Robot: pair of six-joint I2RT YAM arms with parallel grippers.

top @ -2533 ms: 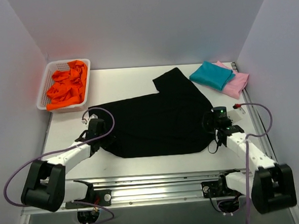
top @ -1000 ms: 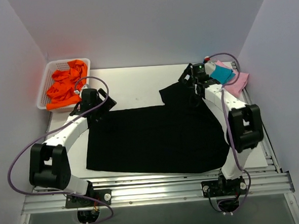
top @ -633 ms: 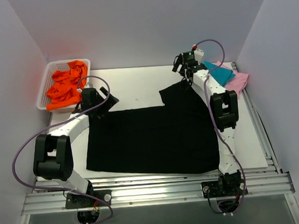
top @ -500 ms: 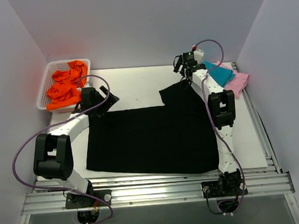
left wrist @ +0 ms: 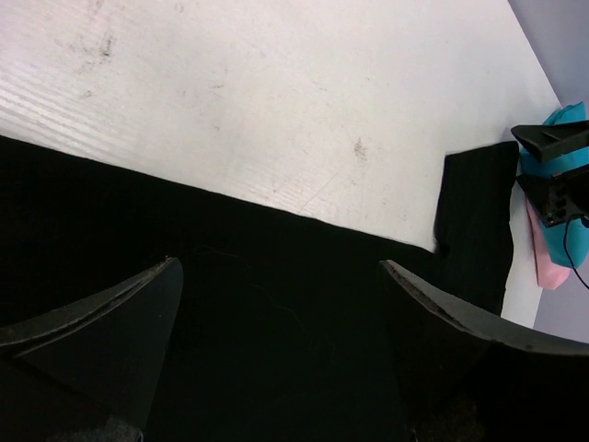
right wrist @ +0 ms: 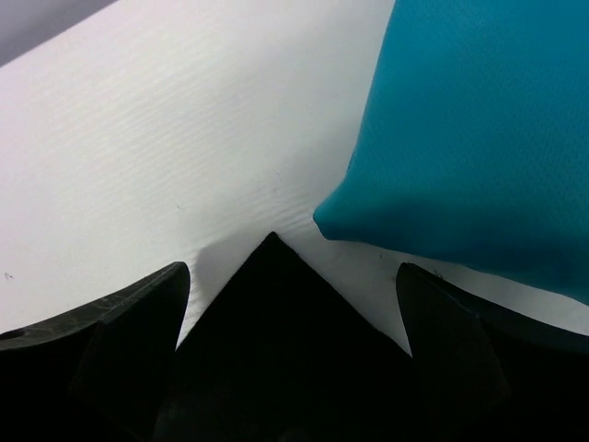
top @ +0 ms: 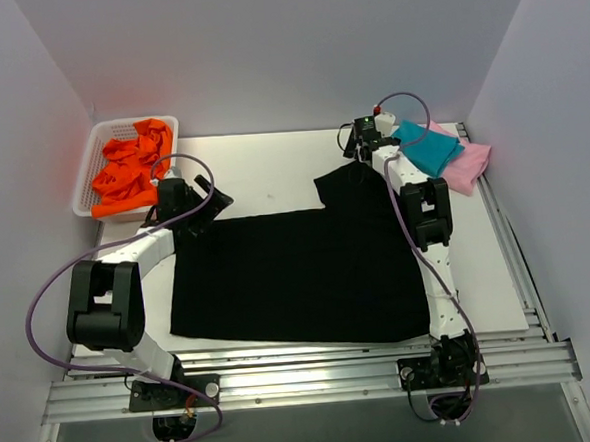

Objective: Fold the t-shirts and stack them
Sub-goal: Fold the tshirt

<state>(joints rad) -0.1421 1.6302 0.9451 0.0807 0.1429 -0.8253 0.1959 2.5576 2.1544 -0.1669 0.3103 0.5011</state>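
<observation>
Two shirts sit at the far right corner. Why there?

— Most likely that is the stack. The teal shirt [top: 429, 148] lies folded on the pink shirt [top: 472, 162], clear of the working area. The black t-shirt [top: 298, 271] is spread flat across the middle of the table [top: 261, 163], as it needs to lie for a fold. One sleeve [top: 347, 178] sticks out toward the far edge, its tip just beside the teal shirt.

— And how do the arms stand?

— The right arm runs almost straight from its base at the near edge out to that sleeve tip. Its wrist view shows the right gripper [right wrist: 290, 269] with jaws spread wide, the pointed black corner between them and nothing pinched. The left arm is bent at the elbow on the left side, its forearm angled inward. That puts the left gripper [left wrist: 281, 364] over the shirt's far left edge, jaws just as wide and holding nothing.

— Do the tips touch the cloth?

— Hard to say from these angles; they look close, perhaps resting on it. Each gripper seems lined up on a far corner, ready to pinch and fold.

— What about the basket [top: 85, 194]?

— It sits at the far left and holds crumpled orange cloth [top: 131, 166].
</observation>
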